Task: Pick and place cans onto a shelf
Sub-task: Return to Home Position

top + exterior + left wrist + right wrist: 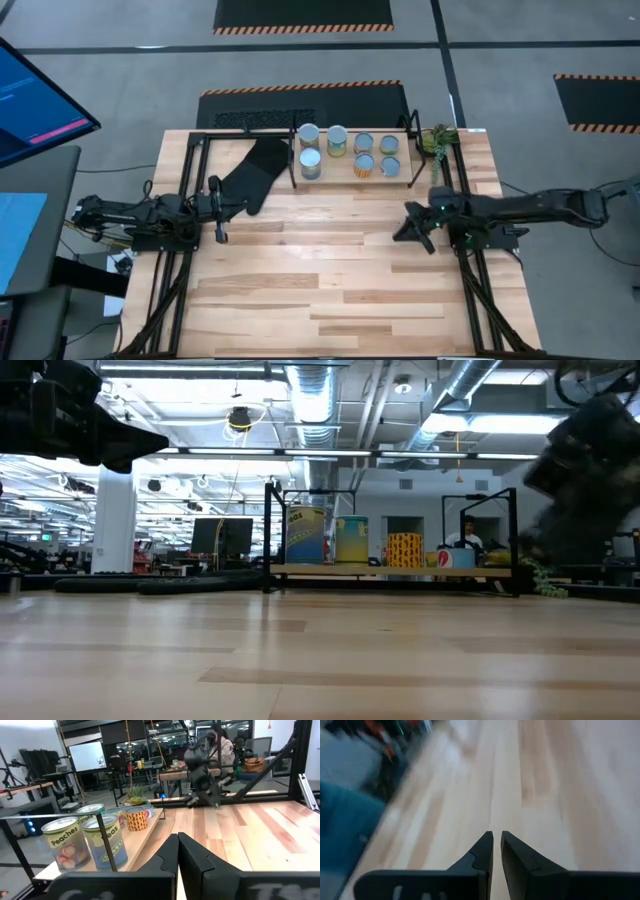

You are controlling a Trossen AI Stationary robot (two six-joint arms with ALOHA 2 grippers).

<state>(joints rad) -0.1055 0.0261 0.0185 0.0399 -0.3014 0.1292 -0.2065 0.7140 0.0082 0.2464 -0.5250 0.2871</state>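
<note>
Several cans (349, 152) stand upright on the shelf (400, 181), a low wooden board on thin black legs at the table's far edge. They also show in the low view (352, 540) and the left wrist view (82, 840). My left gripper (219, 210) is shut and empty over the table's left part, near the black oven mitt; its fingers show in the left wrist view (177, 850). My right gripper (412, 225) is slightly open and empty over the table's right part, near side of the shelf; it shows in the right wrist view (497, 847).
A black oven mitt (255, 172) lies left of the shelf. A small green plant (438, 140) stands at the shelf's right end. Black frame bars (190, 160) run along the table's sides. The plank tabletop (320, 290) stretches toward the near edge.
</note>
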